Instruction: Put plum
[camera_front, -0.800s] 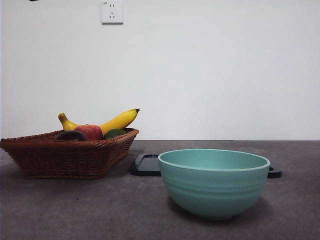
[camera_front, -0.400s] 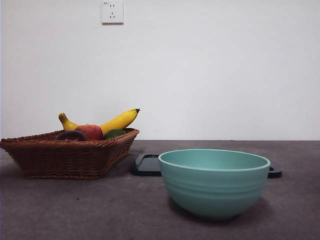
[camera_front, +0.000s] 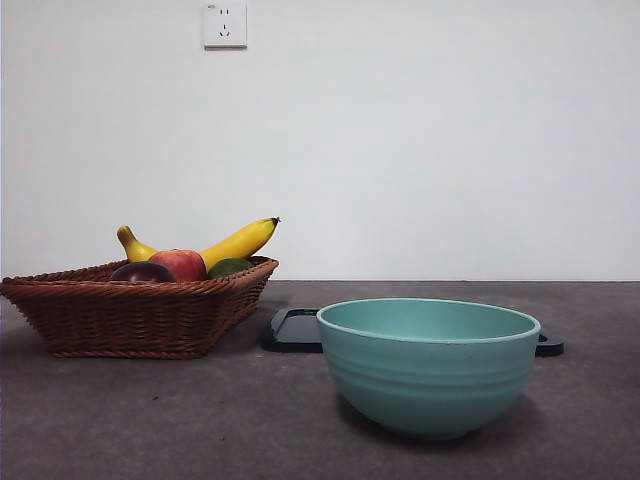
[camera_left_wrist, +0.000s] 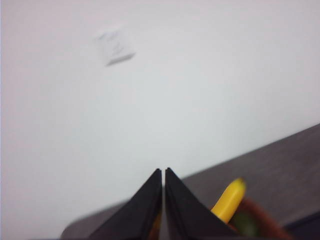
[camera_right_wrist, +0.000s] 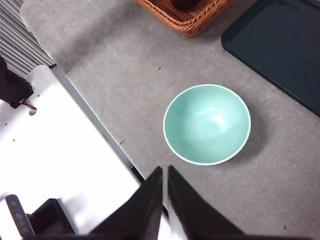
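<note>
Currently the plum (camera_front: 141, 271) is seen in the basket (camera_front: 130, 315), beside a red fruit (camera_front: 180, 263). Both grippers (camera_left_wrist: 163, 200) (camera_right_wrist: 164, 200) are held closed, empty. Jaws should be opened before it is approached.

One small move to call, and it is happening right at the top edge of the front view. A second ago a black tip was poking into the frame there, high above the left end of the wicker basket (camera_front: 130, 318). Half a second ago it was already out of the picture, and now it is staying out, with only the bare wall (camera_front: 420, 140) showing along that edge. The front view is not telling whether that tip belonged to the left gripper (camera_left_wrist: 163, 172) or the right gripper (camera_right_wrist: 165, 170). Down on the worktop (camera_front: 200, 420), no change is showing.
</note>
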